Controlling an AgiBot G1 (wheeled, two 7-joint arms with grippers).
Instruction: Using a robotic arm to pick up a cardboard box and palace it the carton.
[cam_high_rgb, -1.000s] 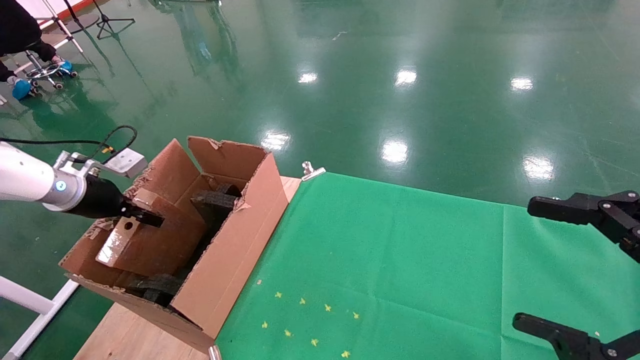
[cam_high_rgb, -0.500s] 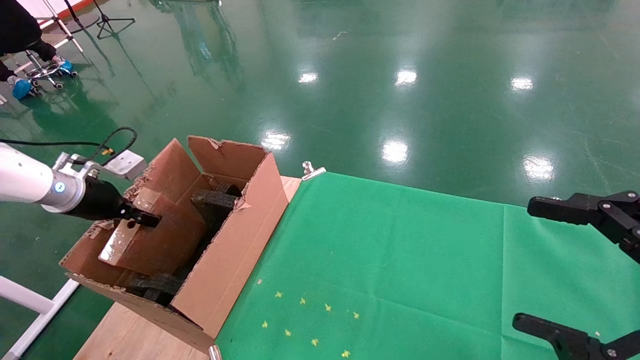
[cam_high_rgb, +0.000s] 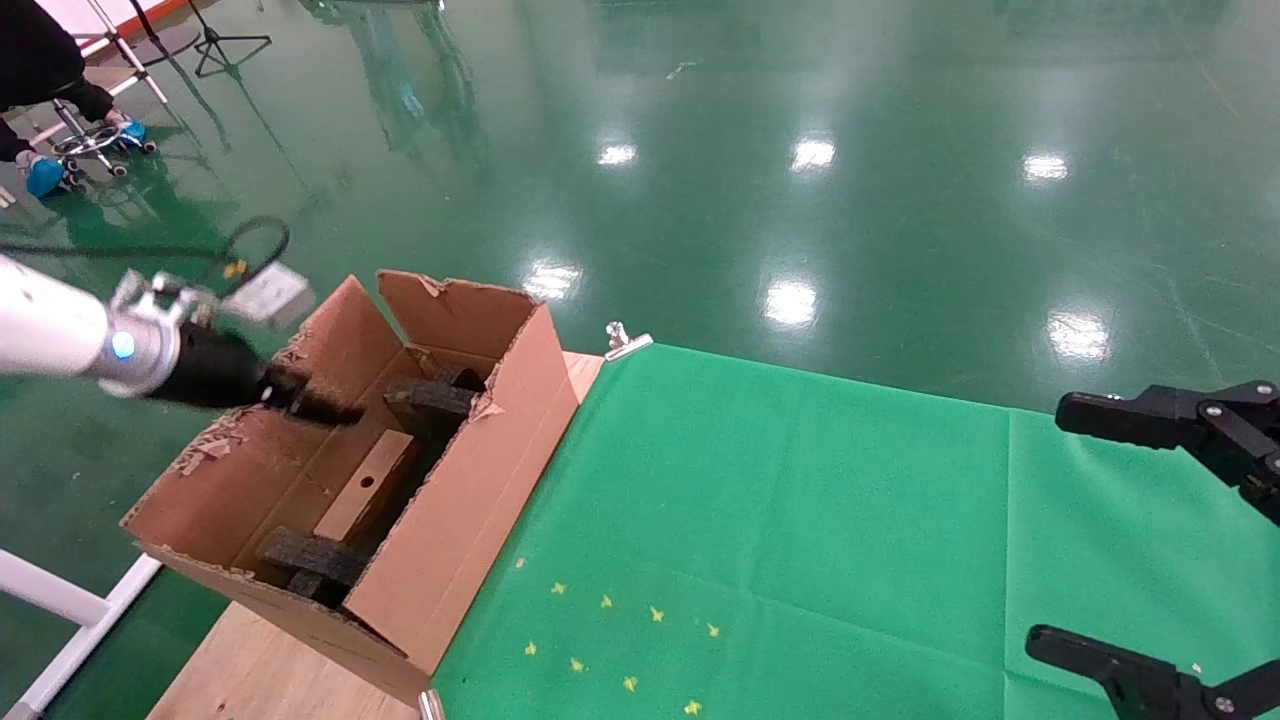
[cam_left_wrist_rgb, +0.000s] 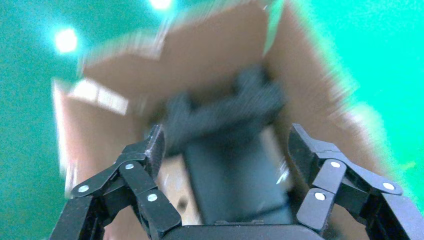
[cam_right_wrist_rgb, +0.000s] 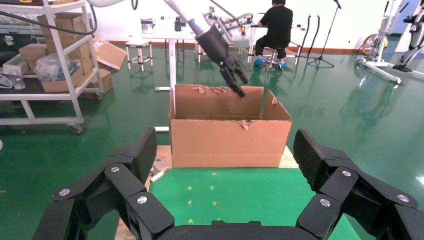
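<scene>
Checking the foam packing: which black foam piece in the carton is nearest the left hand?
The far foam piece, by the carton's back end, just beyond the open left hand; the other lies at the near end.

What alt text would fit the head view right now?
The left end effector, open and empty, hangs over the carton; the cardboard box lies inside among black foam pieces. The right end effector waits open at the green cloth's far right.
</scene>
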